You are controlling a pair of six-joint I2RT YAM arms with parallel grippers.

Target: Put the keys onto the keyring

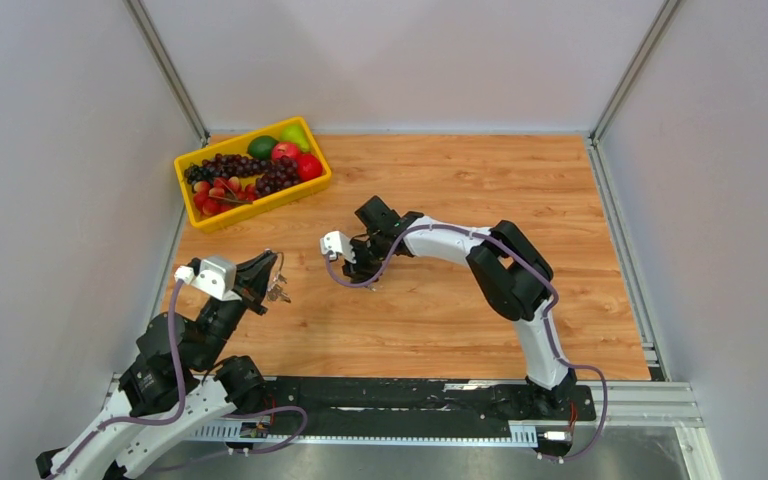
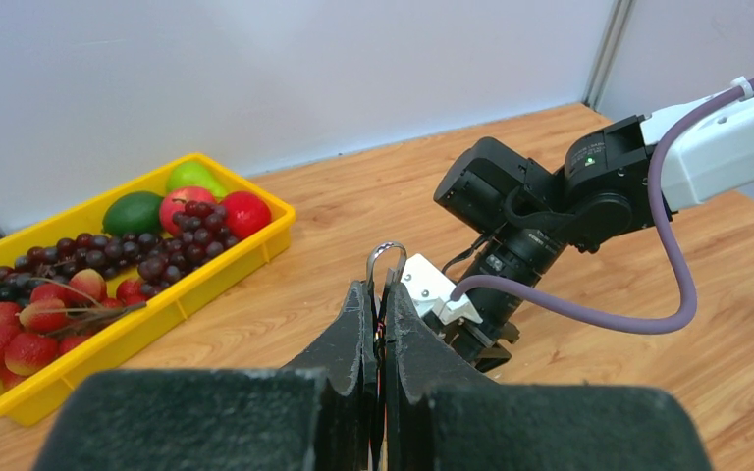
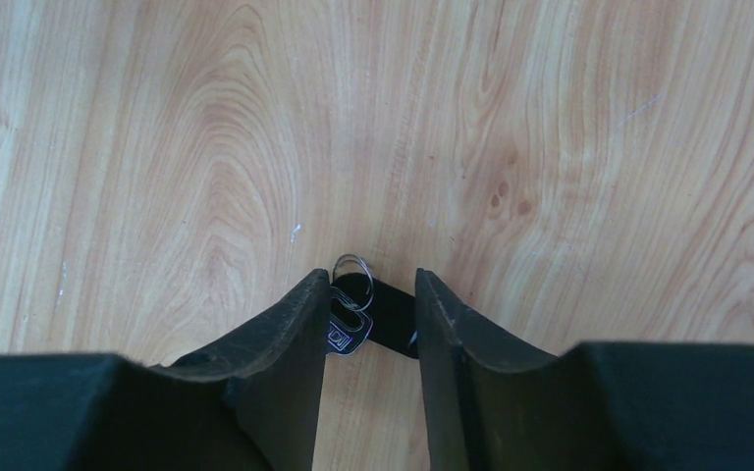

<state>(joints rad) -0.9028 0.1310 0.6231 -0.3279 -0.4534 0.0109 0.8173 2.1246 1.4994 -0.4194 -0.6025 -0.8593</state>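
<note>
Since the right claw (image 3: 370, 279) is parked jaws-down over the small key with the black plastic head and short silver blade (image 3: 383, 316), which lies flat on the light wooden worktop (image 3: 550, 147), I'd say the step in hand is the pick-up. Its jaws sit one on each side of the head, right up against it, and honestly I can't tell if they're pinching it yet. To do it well imo: squeeze on the plastic head, not the blade. Leave the little silver split ring (image 3: 351, 257) at its end poking out free, and lift straight up so nothing skids. Over on the other side, the left claw (image 2: 381, 290) is clenched on the thin silver wire keyring (image 2: 385, 245), held up off the worktop with its loop sticking out past the fingertips. Count: two arms, two claws, one keyring, and one black key for sure (maybe a second tucked under it, hard to say). There are also some tiny silver keys (image 1: 278, 293) dangling, too small to count, and one yellow plastic tray (image 2: 157, 312) of fruit.
</note>
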